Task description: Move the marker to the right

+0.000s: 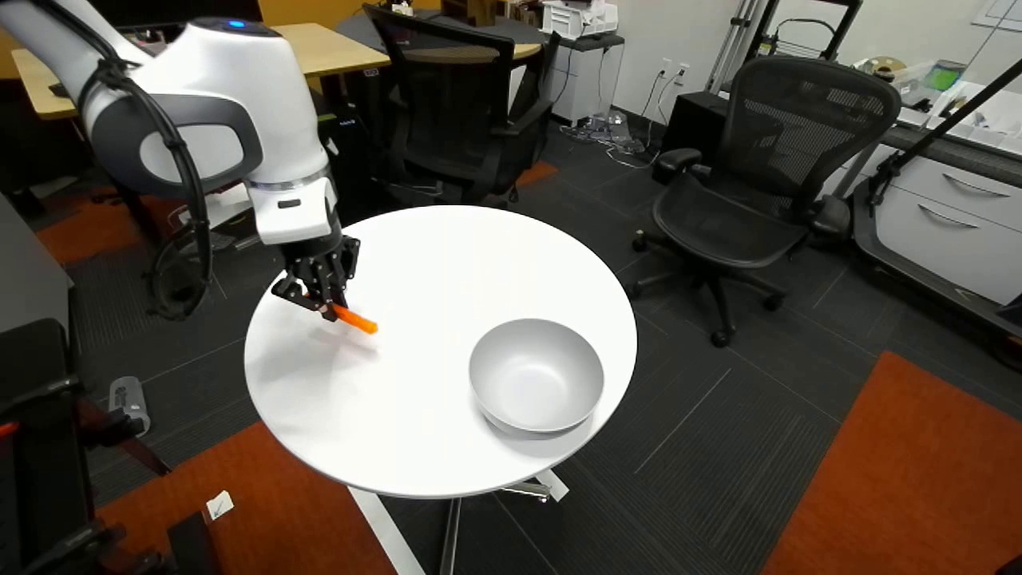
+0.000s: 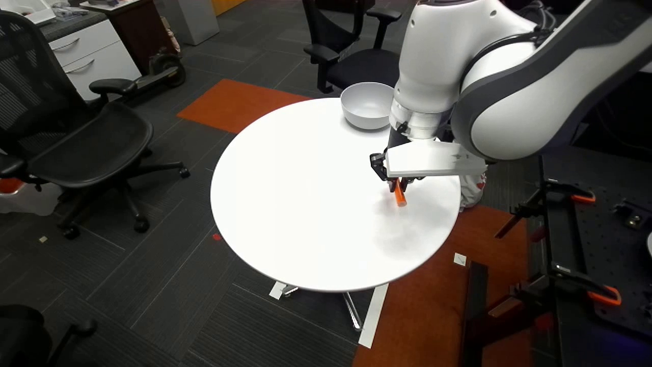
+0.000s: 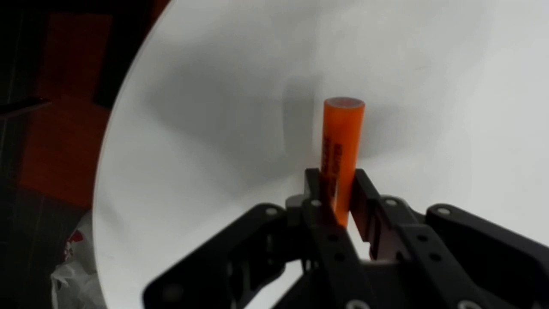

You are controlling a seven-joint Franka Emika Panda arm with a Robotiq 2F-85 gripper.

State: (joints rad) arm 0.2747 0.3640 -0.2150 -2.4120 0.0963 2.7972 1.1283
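The orange marker [image 1: 357, 320] is held between the black fingers of my gripper [image 1: 327, 309], above the left side of the round white table [image 1: 447, 263] in an exterior view. It also shows below the gripper [image 2: 399, 184] in an exterior view, where the marker's end [image 2: 401, 198] points at the camera. In the wrist view the gripper [image 3: 336, 184] is shut on the marker [image 3: 343, 128], whose free end sticks out past the fingertips. Dark lettering shows on its side. Shadows below suggest it is a little above the table. Its other end is partly hidden by the fingers.
A grey bowl [image 1: 511, 411] stands near the table edge, also seen in an exterior view [image 2: 367, 114] beside the arm. Office chairs [image 1: 742, 200] stand around the table. A black workbench with clamps [image 2: 570, 255] is beside the table. The table's edge [image 3: 99, 171] is near the gripper.
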